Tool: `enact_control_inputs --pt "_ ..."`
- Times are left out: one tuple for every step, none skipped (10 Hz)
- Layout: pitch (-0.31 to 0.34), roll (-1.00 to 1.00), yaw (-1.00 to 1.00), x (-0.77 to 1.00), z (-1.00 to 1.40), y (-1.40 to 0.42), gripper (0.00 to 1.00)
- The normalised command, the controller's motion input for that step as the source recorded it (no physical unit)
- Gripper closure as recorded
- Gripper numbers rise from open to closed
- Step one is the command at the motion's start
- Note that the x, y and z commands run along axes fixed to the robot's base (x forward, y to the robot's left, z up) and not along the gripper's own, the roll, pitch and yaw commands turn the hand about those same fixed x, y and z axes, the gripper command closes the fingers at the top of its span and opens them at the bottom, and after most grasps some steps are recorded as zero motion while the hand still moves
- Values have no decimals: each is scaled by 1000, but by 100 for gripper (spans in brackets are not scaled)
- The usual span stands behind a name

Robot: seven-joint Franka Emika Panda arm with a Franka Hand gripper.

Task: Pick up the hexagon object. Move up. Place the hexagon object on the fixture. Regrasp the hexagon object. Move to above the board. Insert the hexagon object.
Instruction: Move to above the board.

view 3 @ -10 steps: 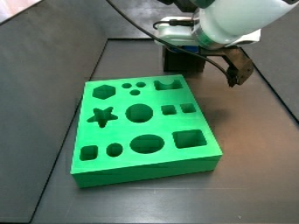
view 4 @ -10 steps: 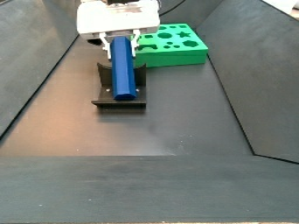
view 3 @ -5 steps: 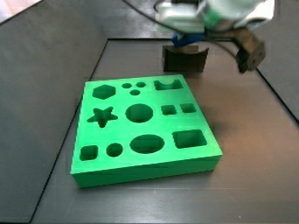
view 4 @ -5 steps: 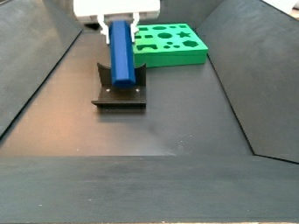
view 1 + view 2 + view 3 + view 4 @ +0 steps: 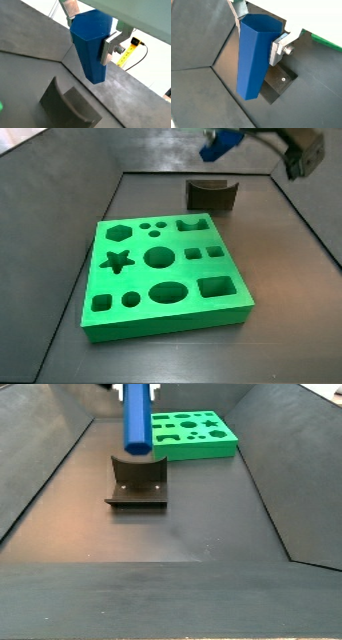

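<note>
Your gripper (image 5: pixel 258 35), clamped on the hexagon object (image 5: pixel 254 60), hangs clear above the fixture (image 5: pixel 138 482); the board (image 5: pixel 167 276) lies apart on dark floor (image 5: pixel 187 534).

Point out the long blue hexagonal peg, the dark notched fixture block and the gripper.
Long blue hexagonal peg (image 5: pixel 252 60): wrist view, side face.
Dark notched fixture block (image 5: pixel 211 196): side view, front face.
Gripper (image 5: pixel 89 31): wrist view, between fingertips, clamping peg.

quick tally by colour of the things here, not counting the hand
blue: 1, the peg, clamped in the hand above the fixture
green: 1, the board
dark grey: 1, the fixture
total: 3
</note>
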Motion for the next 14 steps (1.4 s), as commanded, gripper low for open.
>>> enact_control_inputs --pt "16 -92 -109 -102 1000 -55 100" --pt "41 -86 -84 -103 1000 -44 100" --pt "51 -82 -73 -106 1000 -39 100" --pt "64 -72 -45 -104 1000 -28 100" --pt "72 -67 -29 -103 1000 -22 100" --pt "78 -57 -7 -94 914 -15 100" --pt "78 -51 2 -83 808 -11 100" --pt "82 -48 17 -57 596 -5 100" --pt "84 -49 25 -36 439 -2 100" --pt "94 -51 35 -15 235 -1 100" --pt "25 -1000 -85 -687 238 -1000 100" --pt "7 -1000 -81 -690 236 -1000 100" --pt "-2 -1000 -76 -734 257 -1000 100" --pt "-19 -1000 -75 -825 233 -1000 100"
